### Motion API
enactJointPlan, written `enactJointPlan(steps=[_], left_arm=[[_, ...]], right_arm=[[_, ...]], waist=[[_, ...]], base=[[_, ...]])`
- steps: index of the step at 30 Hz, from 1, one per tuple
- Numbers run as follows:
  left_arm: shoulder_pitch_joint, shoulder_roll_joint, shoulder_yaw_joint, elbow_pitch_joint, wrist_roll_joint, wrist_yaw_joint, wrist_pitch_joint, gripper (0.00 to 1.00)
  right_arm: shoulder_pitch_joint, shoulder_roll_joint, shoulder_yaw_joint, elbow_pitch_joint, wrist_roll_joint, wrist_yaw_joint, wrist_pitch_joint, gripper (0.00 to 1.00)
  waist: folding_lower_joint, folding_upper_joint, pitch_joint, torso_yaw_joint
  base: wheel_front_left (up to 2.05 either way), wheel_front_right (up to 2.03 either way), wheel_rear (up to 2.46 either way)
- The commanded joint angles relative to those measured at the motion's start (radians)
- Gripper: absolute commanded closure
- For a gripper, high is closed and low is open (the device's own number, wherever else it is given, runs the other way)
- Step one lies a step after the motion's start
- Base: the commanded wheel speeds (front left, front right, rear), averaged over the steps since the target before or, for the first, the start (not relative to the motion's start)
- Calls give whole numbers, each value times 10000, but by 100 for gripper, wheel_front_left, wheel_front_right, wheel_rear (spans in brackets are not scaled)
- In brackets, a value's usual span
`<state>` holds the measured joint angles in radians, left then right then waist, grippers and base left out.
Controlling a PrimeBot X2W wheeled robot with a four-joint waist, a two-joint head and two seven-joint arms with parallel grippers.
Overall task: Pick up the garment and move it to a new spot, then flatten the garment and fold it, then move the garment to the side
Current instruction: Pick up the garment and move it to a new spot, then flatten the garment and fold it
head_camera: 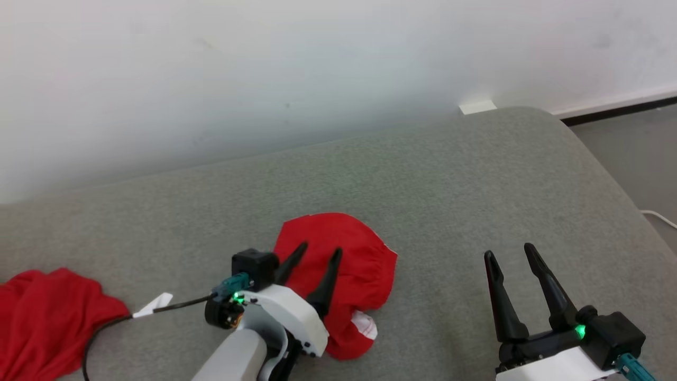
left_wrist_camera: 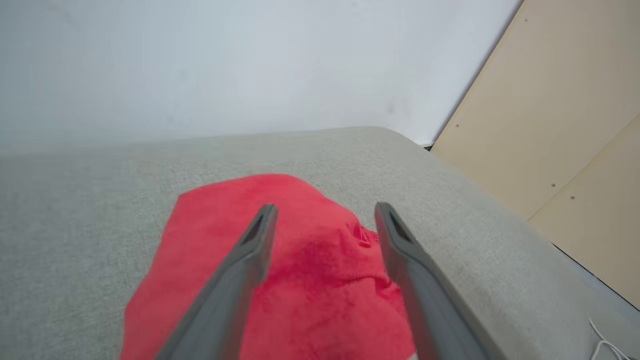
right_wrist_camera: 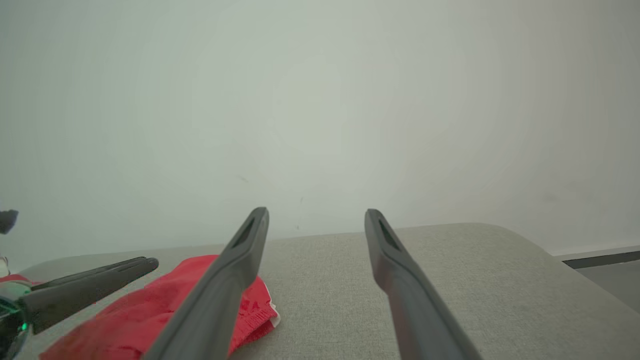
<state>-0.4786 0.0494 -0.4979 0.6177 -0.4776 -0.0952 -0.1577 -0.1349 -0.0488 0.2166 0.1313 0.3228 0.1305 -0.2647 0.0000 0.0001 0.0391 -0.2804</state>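
Note:
The red garment lies bunched on the grey padded surface, with a white label showing at its near edge. My left gripper hovers over the garment's near half, open, with nothing between its fingers. In the left wrist view the left gripper has both fingers spread above the garment. My right gripper stands open over bare surface to the garment's right. The right wrist view has the right gripper open, the garment at lower left, and the left gripper's fingers above the cloth.
Another red cloth lies at the near left edge. The padded surface rounds off at the right, where the floor and a white cable show. A white wall stands directly behind.

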Motion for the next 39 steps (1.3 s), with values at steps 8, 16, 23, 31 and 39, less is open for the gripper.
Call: enactJointPlan(steps=[8, 16, 23, 31, 39], left_arm=[[542, 699, 700, -1506, 355, 760, -977, 0], [2284, 1360, 2206, -3605, 795, 1827, -1065, 0], [4193, 998, 3460, -5120, 1665, 2154, -1066, 0], [4864, 307, 3866, -5334, 2355, 1684, -1068, 0], [4684, 92, 4086, -5063, 2600, 1210, -1069, 0]], right_arm=[[459, -33, -295, -111, -250, 4, 6, 0], [862, -33, -712, -259, -322, 4, 6, 0], [1092, -90, -1029, -388, -304, 4, 6, 0], [1280, -133, -829, -31, -313, 4, 6, 0], [928, -636, 212, 988, 240, 3, 14, 0]], waist=[[0, -1, -303, 1030], [0, -1, -403, 1638], [0, -1, -440, 1779], [0, -1, -565, 1988], [0, -1, -712, 2212]], base=[[0, 0, 0], [0, 0, 0], [0, 0, 0], [0, 0, 0], [0, 0, 0]])
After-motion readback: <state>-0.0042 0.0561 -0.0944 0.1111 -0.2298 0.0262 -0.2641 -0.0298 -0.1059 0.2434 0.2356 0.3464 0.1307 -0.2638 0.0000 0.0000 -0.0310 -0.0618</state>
